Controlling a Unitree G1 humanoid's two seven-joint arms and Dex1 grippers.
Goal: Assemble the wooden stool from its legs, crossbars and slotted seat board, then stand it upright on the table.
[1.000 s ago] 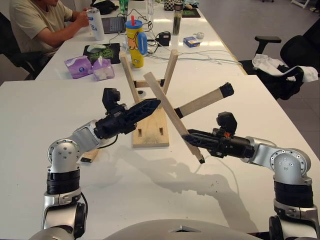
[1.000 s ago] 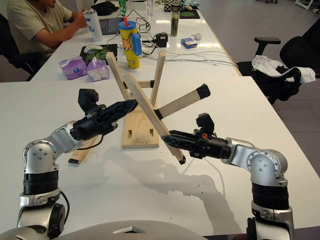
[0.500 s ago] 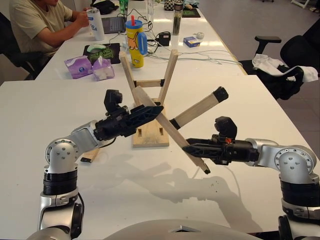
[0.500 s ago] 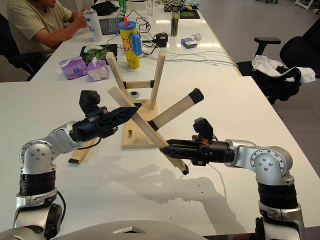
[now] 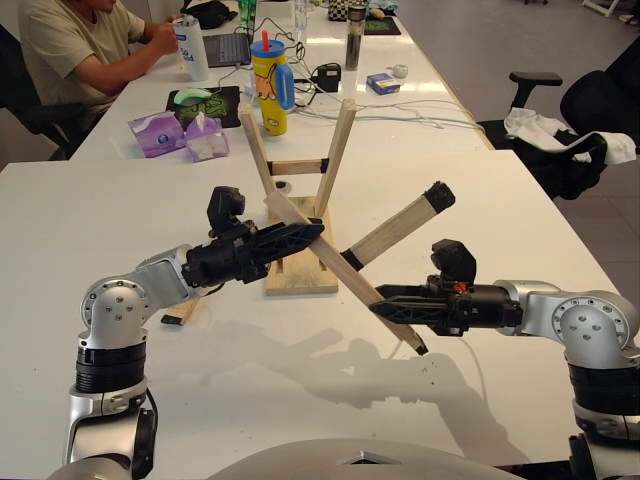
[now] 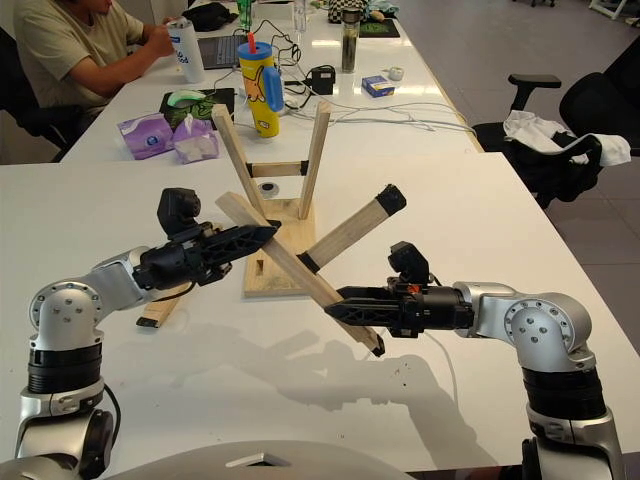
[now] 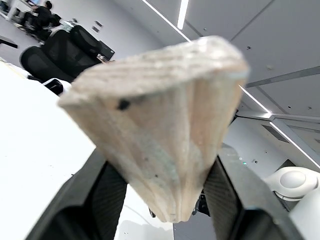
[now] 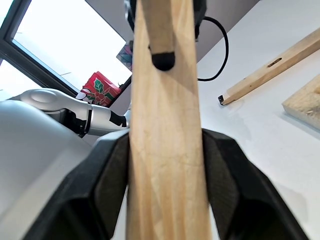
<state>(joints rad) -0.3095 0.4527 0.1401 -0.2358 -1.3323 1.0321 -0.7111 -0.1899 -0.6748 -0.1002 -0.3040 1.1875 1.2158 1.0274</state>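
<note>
Wooden and tilted, the held leg crosses above the slotted seat board, which lies flat mid-table. The left gripper is clamped tight on the leg's upper end and the right gripper near its lower tip. Uneven pull between the arms could twist the leg, swinging it into the standing leg pair at the board's far end.

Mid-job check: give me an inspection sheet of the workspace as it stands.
Surface: white table.
Job's things: seat board lies flat, two legs standing in it, joined by a crossbar; third leg is held in the air, a capped crossbar sticking out from its side; slotted bar lies loose by the left arm.
Clutter: cup and tissue packs on the far table.
Claws: left claw and right claw both shut on the third leg, opposite ends.
Cables: white cables on the far table.
Surroundings: chair at right; person seated at the far table.
</note>
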